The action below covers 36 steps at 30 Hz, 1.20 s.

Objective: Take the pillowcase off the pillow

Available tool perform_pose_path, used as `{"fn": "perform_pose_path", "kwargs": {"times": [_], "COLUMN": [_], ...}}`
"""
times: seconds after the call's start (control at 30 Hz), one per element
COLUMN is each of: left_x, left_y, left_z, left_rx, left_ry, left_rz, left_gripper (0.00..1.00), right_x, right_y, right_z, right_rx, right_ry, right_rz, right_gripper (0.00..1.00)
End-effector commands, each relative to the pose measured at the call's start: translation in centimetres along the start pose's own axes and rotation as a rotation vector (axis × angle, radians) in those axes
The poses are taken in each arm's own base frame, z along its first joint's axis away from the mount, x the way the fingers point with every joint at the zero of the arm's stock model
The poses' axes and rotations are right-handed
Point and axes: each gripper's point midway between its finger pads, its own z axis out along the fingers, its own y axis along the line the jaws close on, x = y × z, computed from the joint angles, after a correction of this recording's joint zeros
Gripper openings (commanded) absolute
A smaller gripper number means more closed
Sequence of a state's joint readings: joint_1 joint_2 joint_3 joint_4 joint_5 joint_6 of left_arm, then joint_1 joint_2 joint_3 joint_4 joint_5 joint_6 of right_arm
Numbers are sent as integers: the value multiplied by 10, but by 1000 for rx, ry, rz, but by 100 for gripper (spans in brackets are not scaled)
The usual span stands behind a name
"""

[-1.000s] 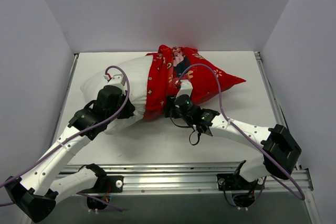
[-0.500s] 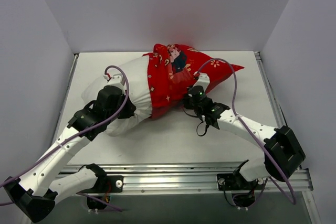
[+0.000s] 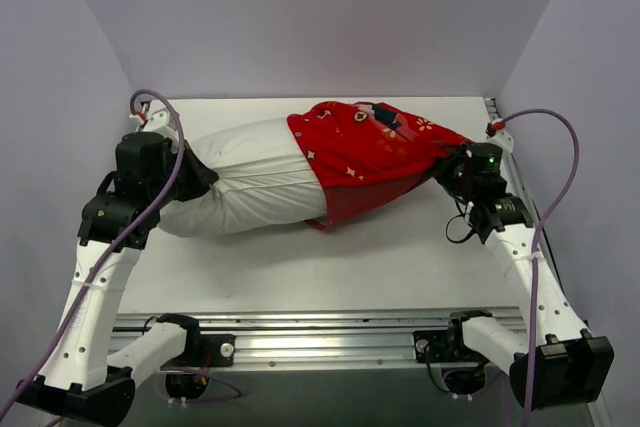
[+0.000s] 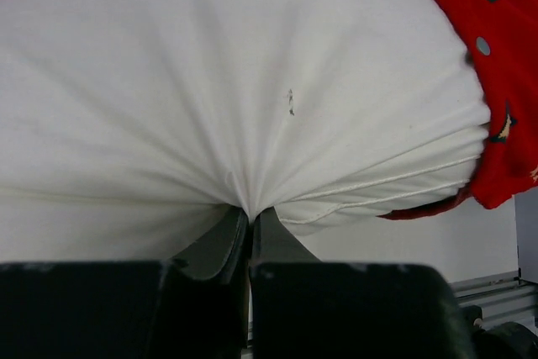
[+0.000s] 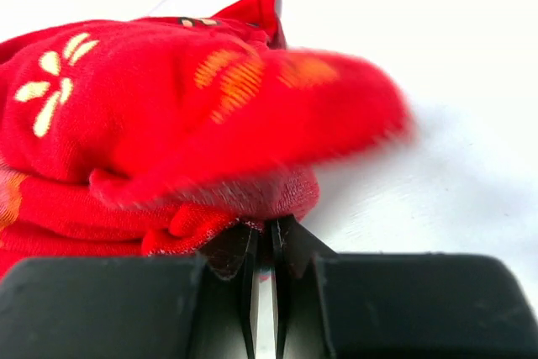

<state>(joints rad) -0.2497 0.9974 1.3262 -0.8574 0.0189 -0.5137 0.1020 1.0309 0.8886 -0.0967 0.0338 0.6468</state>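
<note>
The big, puffy white pillow lies long-ways across the middle of the white tabletop. Its left half is bare. Its right half is inside the bright red cloth pillowcase with little gold flowers. The open edge of the pillowcase wraps round the pillow about halfway along. Toward the right, the pillowcase gets thinner and ends in a point.

The left claw is at the left end of the pillow. It is squeezed tight on a pinch of the white pillow cloth. In the left wrist view, folds in the cloth spread out like a fan from the spot where the two dark fingers meet. A bit of the red pillowcase shows at the top right of that view.

The right claw is at the right end, at the thin tip of the pillowcase. It is closed tight on the red cloth. In the right wrist view, its two dark fingers nearly touch, and bunched red cloth sits right at their tips. Part of the red cloth there looks blurry.

The two claws are well apart, one near each side of the tabletop. The pillow and pillowcase stretch between them.
</note>
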Motion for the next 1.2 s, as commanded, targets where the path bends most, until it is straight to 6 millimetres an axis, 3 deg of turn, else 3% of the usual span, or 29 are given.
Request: {"fn": "perform_pose_path", "kwargs": {"times": [0.0, 0.07, 0.17, 0.2, 0.23, 0.27, 0.3, 0.33, 0.4, 0.43, 0.5, 0.57, 0.7, 0.73, 0.8, 0.83, 0.97, 1.0, 1.17], "left_x": [-75, -71, -45, -28, -14, -4, 9, 23, 41, 43, 46, 35, 12, 12, 0, 1, -8, -2, 18], "left_y": [66, 71, 69, 71, 59, 56, 50, 48, 40, 38, 31, 23, 8, 6, -9, -9, -41, -58, -69], "left_z": [-45, -47, -41, -34, -37, -37, -36, -39, -44, -49, -54, -56, -42, -26, -13, 5, 43, 49, 119], "left_rx": [-324, -333, -277, -256, -170, -136, -86, -53, 16, 32, 63, 85, 117, 122, 172, 160, 179, 209, 130], "left_ry": [-279, -273, -216, -165, -137, -114, -77, -57, -3, -3, 16, 9, 23, 70, 87, 130, 121, 130, 184], "left_rz": [33, 29, 41, 44, 50, 58, 61, 62, 67, 72, 81, 89, 71, 49, 33, 14, 20, 45, 13], "left_gripper": [2, 2, 2, 2, 2, 9, 21, 42, 55, 69, 80, 90, 97, 98, 96, 96, 94, 94, 94], "right_x": [-71, -72, -74, -74, -77, -72, -76, -79, -86, -94, -98, -104, -89, -83, -75, -73, -53, -47, -17], "right_y": [-59, -53, -37, -30, -20, -10, -2, 4, 15, 22, 33, 45, 69, 75, 79, 82, 102, 104, 115], "right_z": [-17, -18, -25, -27, -31, -34, -42, -47, -63, -72, -82, -89, -81, -80, -74, -72, -60, -52, -26], "right_rx": [307, 282, 221, 192, 162, 127, 99, 77, 28, 4, -43, -89, -194, -227, -249, -260, -317, -314, -321], "right_ry": [-259, -249, -234, -223, -223, -208, -222, -233, -255, -276, -271, -266, -164, -138, -112, -104, -36, -12, 34], "right_rz": [43, 49, 31, 15, -2, -25, -29, -31, -35, -34, -55, -79, -157, -178, -192, -200, -252, -264, -288], "right_gripper": [0, 0, 0, 0, 0, 0, 4, 13, 35, 41, 55, 67, 81, 82, 87, 89, 94, 94, 94]}}
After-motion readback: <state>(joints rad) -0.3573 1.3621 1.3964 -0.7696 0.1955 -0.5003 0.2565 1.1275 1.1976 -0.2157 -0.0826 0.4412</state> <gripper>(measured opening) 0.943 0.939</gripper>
